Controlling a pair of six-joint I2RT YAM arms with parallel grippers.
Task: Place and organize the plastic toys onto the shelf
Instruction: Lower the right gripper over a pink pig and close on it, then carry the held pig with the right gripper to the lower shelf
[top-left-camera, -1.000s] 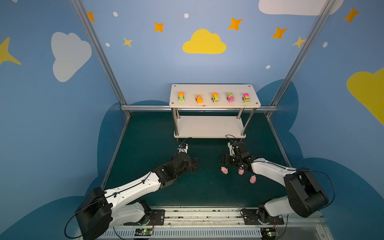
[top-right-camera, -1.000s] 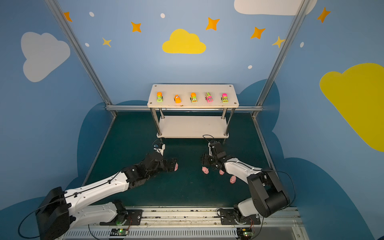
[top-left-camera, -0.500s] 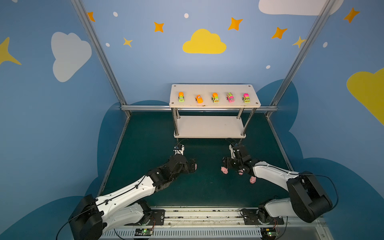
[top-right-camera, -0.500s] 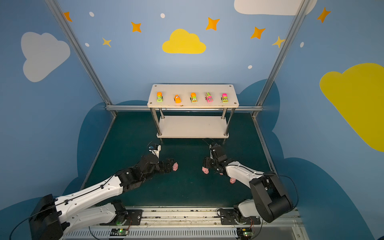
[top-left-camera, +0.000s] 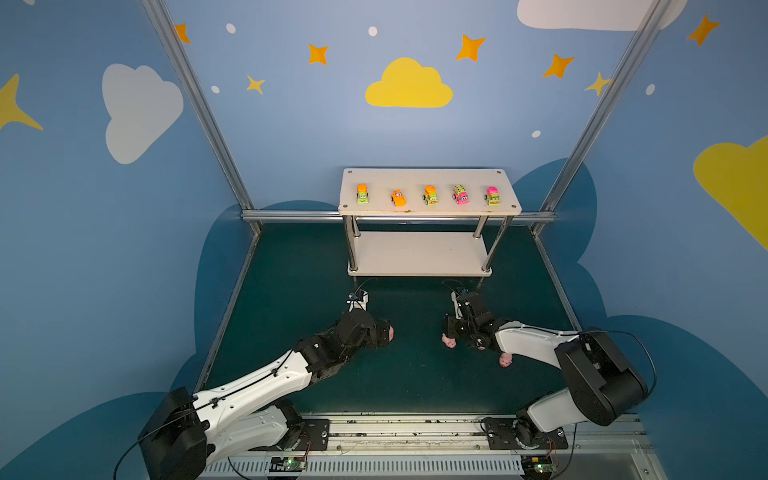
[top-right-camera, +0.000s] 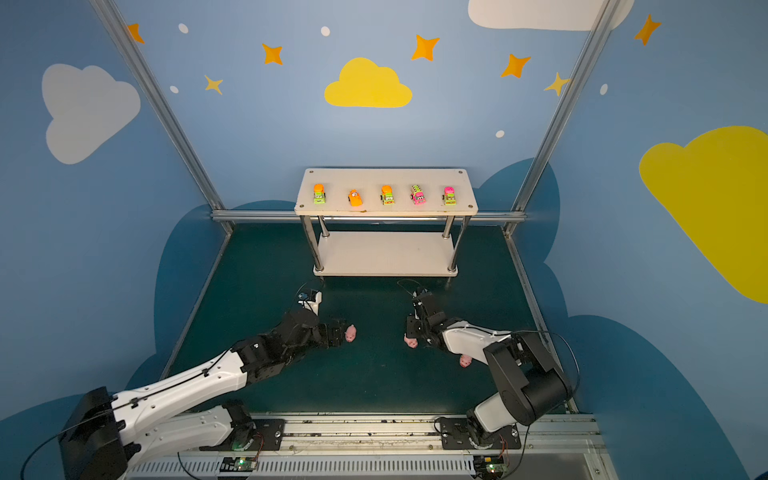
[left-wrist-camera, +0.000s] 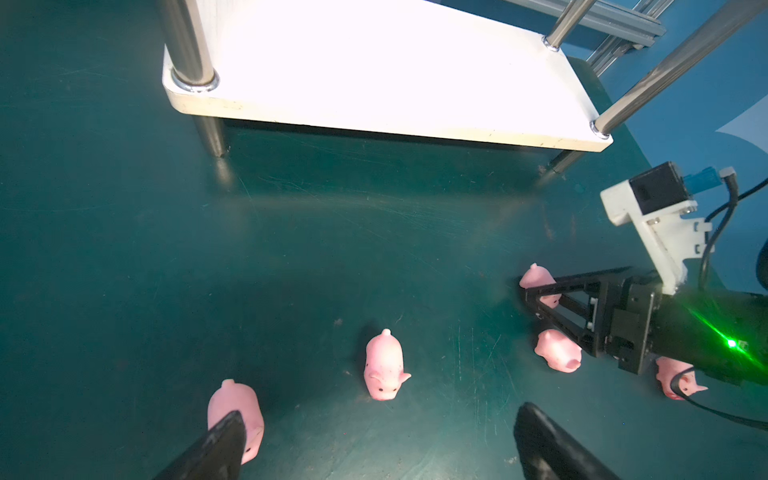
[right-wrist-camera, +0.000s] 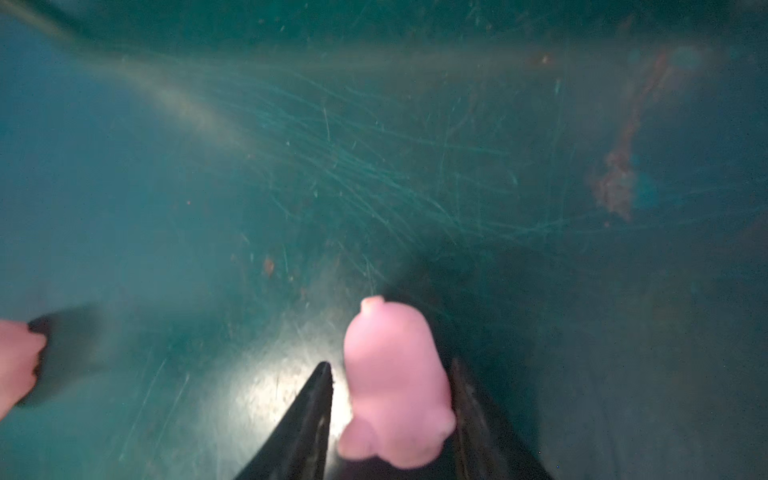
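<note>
Top: shelf (top-left-camera: 430, 176) upper board holds 5 vehicles (top-left-camera: 431, 195) in row; pigs (top-left-camera: 449, 341) on mat (top-left-camera: 291, 291) in front.
L wrist: left gripper (left-wrist-camera: 380, 413) wide open, empty, pig (left-wrist-camera: 384, 370) just ahead.
R wrist: right gripper (right-wrist-camera: 390, 363) straddles another pig (right-wrist-camera: 395, 382); blurry, I can't tell if clamped.
Pigs prob light, squishy, rounded; I'd pinch mid-flanks.

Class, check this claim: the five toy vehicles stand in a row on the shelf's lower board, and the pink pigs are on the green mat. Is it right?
One slip: the five toy vehicles stand in a row on the shelf's top board, not the lower one, as both top views show. The pink pigs are on the green mat, as stated.
</note>
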